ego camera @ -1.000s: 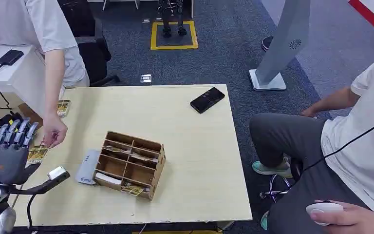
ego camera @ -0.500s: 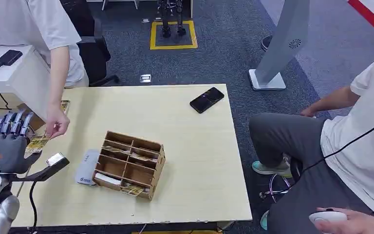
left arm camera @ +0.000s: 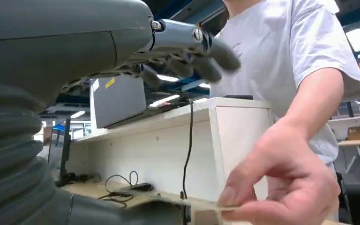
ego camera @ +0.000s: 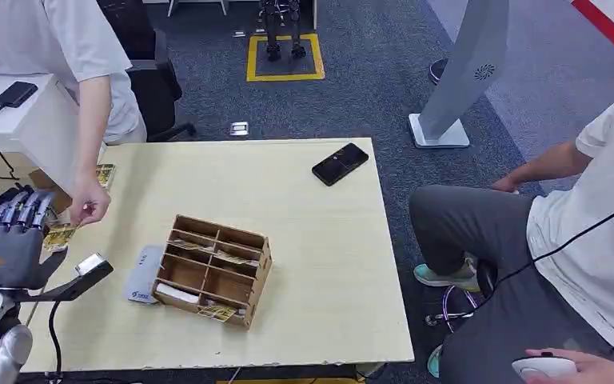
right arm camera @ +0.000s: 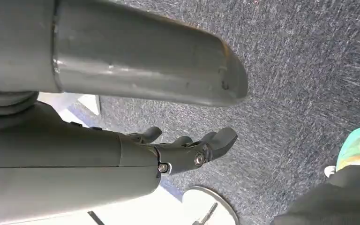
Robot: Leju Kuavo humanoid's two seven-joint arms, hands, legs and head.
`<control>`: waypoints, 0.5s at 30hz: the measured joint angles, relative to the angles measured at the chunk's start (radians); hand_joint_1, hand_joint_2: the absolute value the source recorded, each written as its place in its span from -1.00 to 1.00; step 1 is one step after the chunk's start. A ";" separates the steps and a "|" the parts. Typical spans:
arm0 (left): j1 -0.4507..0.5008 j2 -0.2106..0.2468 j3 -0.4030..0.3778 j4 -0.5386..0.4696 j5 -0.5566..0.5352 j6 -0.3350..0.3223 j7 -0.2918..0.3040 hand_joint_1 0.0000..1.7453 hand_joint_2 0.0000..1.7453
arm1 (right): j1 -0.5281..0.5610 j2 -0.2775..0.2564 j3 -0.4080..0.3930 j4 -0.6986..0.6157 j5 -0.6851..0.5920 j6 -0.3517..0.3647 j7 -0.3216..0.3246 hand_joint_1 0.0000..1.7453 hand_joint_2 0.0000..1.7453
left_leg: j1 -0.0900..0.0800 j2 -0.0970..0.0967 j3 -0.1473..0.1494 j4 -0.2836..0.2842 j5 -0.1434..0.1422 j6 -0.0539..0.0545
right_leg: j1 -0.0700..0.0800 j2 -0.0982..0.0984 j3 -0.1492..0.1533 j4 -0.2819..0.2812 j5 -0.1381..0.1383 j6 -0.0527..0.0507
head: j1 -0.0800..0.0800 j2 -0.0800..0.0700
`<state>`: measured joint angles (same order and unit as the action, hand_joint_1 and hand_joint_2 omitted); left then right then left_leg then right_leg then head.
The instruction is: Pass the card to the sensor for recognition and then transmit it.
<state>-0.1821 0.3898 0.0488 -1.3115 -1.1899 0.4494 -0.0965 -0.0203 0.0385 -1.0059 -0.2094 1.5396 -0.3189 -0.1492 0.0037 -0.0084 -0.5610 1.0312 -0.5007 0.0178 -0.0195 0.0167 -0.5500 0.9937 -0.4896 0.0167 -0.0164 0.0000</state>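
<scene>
Card handover at the table's left edge.

From above, the left hand (ego camera: 8,244) has lowered slightly, fingers spread, the card (ego camera: 58,237) against it, and the person's hand (ego camera: 88,204) has drawn back. At the wrist, that hand pinches the card; hand-off looks unfinished. The right hand (right arm camera: 187,152) hangs empty, fingers loosely parted.

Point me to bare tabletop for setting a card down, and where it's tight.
Free: the wide stretch right of the wooden organizer, below the phone, and the strip between the two. Tight: the table's left edge, where the left hand, card, a person's hand and the reader crowd.
</scene>
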 joint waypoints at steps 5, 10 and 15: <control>0.020 0.008 0.001 0.000 0.023 -0.010 0.000 1.00 1.00 | 0.004 0.001 0.008 0.000 0.000 -0.003 -0.008 -1.00 -1.00 | 0.000 0.000 0.000 0.000 0.000 0.000 | 0.000 0.000 0.000 0.000 0.000 0.000 | 0.000 0.000; 0.023 0.009 0.003 0.000 0.028 -0.013 0.000 1.00 1.00 | 0.006 0.001 0.015 0.000 0.000 -0.005 -0.008 -1.00 -1.00 | 0.000 0.000 0.000 0.000 0.000 0.000 | 0.000 0.000 0.000 0.000 0.000 0.000 | 0.000 0.000; 0.024 0.009 0.006 0.000 0.028 -0.014 0.000 1.00 1.00 | 0.008 0.001 0.017 0.000 0.000 -0.006 -0.010 -1.00 -1.00 | 0.000 0.000 0.000 0.000 0.000 0.000 | 0.000 0.000 0.000 0.000 0.000 0.000 | 0.000 0.000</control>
<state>-0.1586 0.3986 0.0546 -1.3119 -1.1620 0.4353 -0.0965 -0.0126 0.0397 -0.9892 -0.2094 1.5396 -0.3250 -0.1591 0.0038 -0.0089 -0.5611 1.0312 -0.5006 0.0178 -0.0194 0.0165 -0.5501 0.9937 -0.4897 0.0167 -0.0164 0.0000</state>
